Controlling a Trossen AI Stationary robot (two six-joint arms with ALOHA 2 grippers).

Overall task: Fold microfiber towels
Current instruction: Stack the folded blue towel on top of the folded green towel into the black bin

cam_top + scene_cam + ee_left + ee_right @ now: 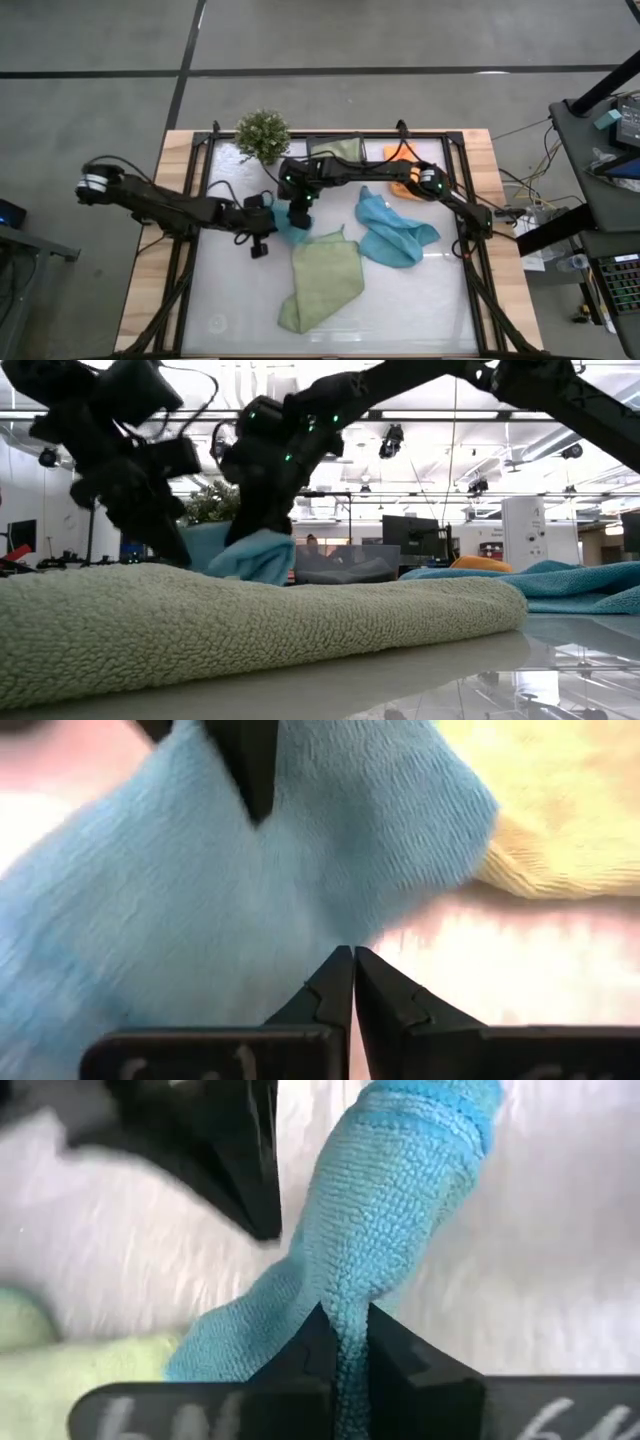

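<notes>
A teal-blue towel [290, 234] lies bunched at the table's middle between my two grippers. My right gripper [299, 220] is shut on it; it also shows in the right wrist view [345, 1342]. My left gripper [270, 234] is shut just left of this towel, its tips [354, 958] at the cloth's edge. A light green towel [322, 282] lies crumpled toward the near edge. A second teal-blue towel [396, 236] lies crumpled to the right. An orange towel [404, 182] and another light green towel [340, 150] lie at the far edge. My right gripper pinches a bunched fold of the teal-blue towel [352, 1305] between its two fingers, several layers thick. The fingers come from above, slanting down. The cloth rises to the fingers in a ridge, and the rest [230, 1345] lies on the table. My left gripper: I cannot tell whether its shut tips touch the towel.
A small potted plant [262, 135] stands at the far left of the table. A grey bin [350, 565] shows behind the towels in the low view. Bare white table [420, 300] shows at the near right and near left.
</notes>
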